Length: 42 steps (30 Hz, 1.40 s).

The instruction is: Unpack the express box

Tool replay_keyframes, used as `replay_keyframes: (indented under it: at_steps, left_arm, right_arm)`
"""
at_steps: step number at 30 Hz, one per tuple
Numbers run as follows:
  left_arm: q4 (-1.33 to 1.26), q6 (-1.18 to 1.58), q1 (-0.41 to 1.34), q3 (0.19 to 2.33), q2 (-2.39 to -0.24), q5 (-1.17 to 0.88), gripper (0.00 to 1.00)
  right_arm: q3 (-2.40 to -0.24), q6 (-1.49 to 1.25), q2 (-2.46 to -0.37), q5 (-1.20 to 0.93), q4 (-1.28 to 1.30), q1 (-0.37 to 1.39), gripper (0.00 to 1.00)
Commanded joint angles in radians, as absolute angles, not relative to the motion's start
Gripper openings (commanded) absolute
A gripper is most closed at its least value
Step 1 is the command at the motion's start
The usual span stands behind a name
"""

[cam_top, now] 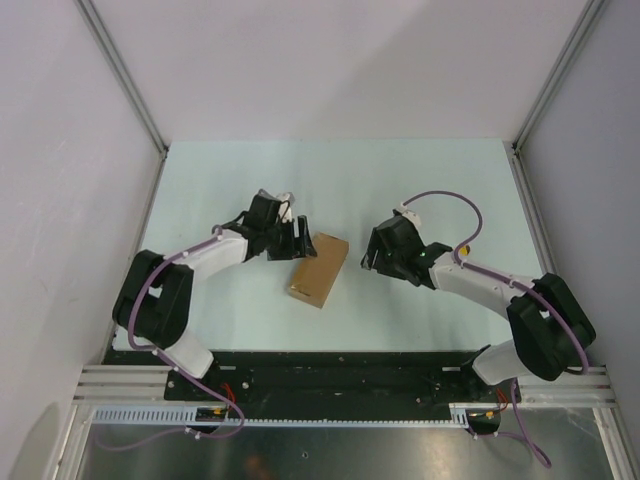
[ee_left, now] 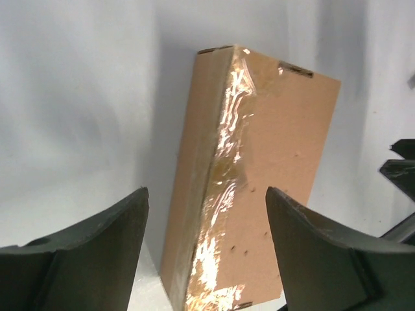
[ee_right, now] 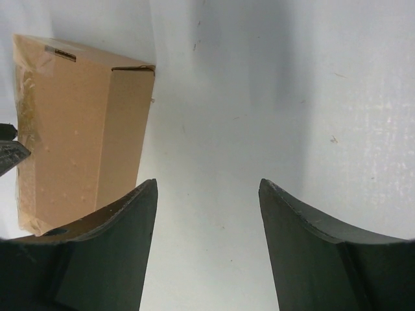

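The express box (cam_top: 317, 270) is a small brown cardboard box lying shut on the table's middle, slanted, with shiny clear tape along one long edge (ee_left: 224, 168). My left gripper (cam_top: 300, 240) hovers at its far left end, open. In the left wrist view the box (ee_left: 272, 181) fills the gap between the wide-spread fingers (ee_left: 206, 191), and no contact shows. My right gripper (cam_top: 372, 258) stands open just right of the box, over bare table (ee_right: 207, 183). From that wrist the box (ee_right: 71, 129) lies off to the left.
The pale table (cam_top: 440, 190) is closed in by white walls with aluminium posts (cam_top: 125, 75) at the back corners. A black base rail (cam_top: 330, 370) runs along the near edge. A left finger's tip (ee_right: 10, 152) shows at the right wrist view's left edge.
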State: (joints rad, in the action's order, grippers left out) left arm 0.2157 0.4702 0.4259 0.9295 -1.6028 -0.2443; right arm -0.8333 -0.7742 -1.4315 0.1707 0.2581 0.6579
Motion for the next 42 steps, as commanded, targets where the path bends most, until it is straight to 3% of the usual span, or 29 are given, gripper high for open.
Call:
replay_keyframes:
  at_steps: [1,5,12,22,27,34,38,42]
  left_arm:
    - [0.229,0.505,0.425,0.989,-1.644,-0.417,0.76]
    - [0.233,0.592,0.428,0.986,-1.674,-0.485,0.72]
    - [0.247,0.817,0.431,0.945,-1.675,-0.497,0.54]
    - [0.245,1.023,0.535,1.049,-1.75,-0.472,0.5]
    - [0.241,1.031,0.56,1.062,-1.776,-0.471,0.5]
    - [0.238,0.965,0.561,1.063,-1.753,-0.462,0.54]
    - [0.241,0.809,0.552,1.107,-1.747,-0.495,0.7]
    - [0.245,0.738,0.526,1.094,-1.697,-0.446,0.75]
  right_arm:
    - [-0.876,-0.778,-1.459,0.172,0.207,0.672,0.67]
    - [-0.888,-0.79,-1.465,0.175,0.196,0.669,0.67]
    - [-0.928,-0.769,-1.506,0.135,0.172,0.68,0.66]
    - [-0.95,-0.709,-1.565,0.061,0.094,0.65,0.66]
    - [-0.969,-0.672,-1.62,0.018,0.069,0.603,0.6]
    - [-1.009,-0.595,-1.657,-0.028,-0.017,0.539,0.59]
    - [-1.04,-0.542,-1.643,-0.009,0.021,0.528,0.63]
    - [-1.042,-0.471,-1.592,0.0,0.077,0.531,0.67]
